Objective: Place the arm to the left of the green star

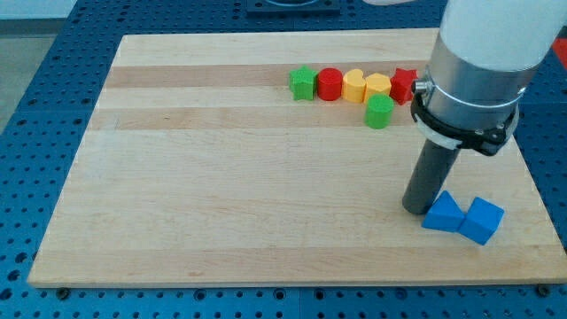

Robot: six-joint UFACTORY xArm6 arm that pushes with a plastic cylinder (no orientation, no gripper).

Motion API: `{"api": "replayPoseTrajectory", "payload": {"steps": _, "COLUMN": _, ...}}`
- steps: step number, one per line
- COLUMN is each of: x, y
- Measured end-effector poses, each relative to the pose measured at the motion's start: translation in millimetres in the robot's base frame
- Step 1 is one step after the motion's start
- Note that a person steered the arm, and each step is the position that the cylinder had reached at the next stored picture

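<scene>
The green star [303, 82] sits at the far end of a row of blocks, well up and toward the view's left from our tool, our tip [416, 209]. Our tool is a plain rod with nothing to open or close, and it holds nothing; it rests on the surface [221, 195], just touching or almost touching the blue wedge [443, 213], with the blue cube [482, 220] beyond that. Beside the star, on the side nearer our tool, run a red cylinder [330, 84], two yellow blocks [365, 86], a red star [404, 84], and a green cylinder [379, 112] just below them. We judge the star light, hard and easy to slide, so we take no hold of it; we should go round below the row and stop on the bare wood at its far side
</scene>
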State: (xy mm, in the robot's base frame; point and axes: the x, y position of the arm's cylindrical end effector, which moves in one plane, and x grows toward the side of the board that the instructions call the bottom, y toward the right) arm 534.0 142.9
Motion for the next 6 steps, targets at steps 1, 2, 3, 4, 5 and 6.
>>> {"api": "replayPoseTrajectory", "payload": {"steps": 1, "x": -17.1, "y": -54.9}}
{"api": "replayPoseTrajectory", "payload": {"steps": 2, "x": -26.5, "y": -107.9}}
{"api": "replayPoseTrajectory", "payload": {"steps": 3, "x": -38.7, "y": -164.8}}
{"api": "replayPoseTrajectory", "payload": {"steps": 4, "x": -78.7, "y": -212.8}}
{"api": "replayPoseTrajectory", "payload": {"steps": 5, "x": -165.4, "y": -241.9}}
{"api": "replayPoseTrajectory", "payload": {"steps": 6, "x": -206.3, "y": -248.1}}
